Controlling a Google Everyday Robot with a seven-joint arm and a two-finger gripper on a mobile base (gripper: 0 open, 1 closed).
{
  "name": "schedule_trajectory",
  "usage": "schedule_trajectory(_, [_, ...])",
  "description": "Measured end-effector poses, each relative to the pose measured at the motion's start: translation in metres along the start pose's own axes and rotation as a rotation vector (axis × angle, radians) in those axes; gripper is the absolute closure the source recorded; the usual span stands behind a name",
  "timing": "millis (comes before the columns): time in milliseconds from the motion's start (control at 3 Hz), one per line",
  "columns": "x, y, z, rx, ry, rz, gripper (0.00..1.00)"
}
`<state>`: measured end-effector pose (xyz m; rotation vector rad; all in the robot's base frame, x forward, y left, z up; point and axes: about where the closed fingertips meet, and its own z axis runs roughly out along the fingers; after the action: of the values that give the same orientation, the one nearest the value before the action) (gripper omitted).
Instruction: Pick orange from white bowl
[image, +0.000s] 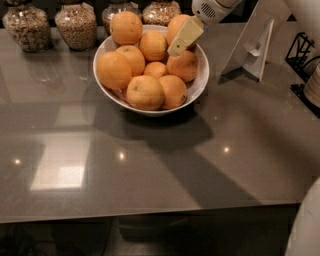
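gripper (176, 49): it comes down from the top edge of the view, over the far right part of the white bowl, and is tilted with its tip toward the lower left.
gripper state: I cannot tell from this view whether it is apart or together.
orange (186, 69): directly under the gripper tip, touching it or almost touching. It lies against the right wall of the bowl.
white bowl (201, 82): below the gripper, standing on the counter and heaped with fruit.
other oranges (152, 45): one is just left of the tip and one is just behind the gripper, partly hidden by it. The rest are further left and toward the front.
counter (150, 175): grey and glossy, it spreads out in front of the gripper.
glass jars (76, 25): behind and to the left of the gripper, in a row at the back, filled with grain.
white stand (252, 42): to the right of the gripper, upright, apart from the bowl.
black wire rack (302, 50): further right, at the edge of the view.
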<state>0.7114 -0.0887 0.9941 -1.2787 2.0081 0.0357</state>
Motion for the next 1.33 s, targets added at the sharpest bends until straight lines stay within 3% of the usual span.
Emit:
schedule_trajectory(667, [0.006,-0.007,0.026,-0.032,0.022,0.086,0.01])
schedule_trajectory(1333, [0.01,-0.014,0.044,-0.056,0.033,0.148,0.09])
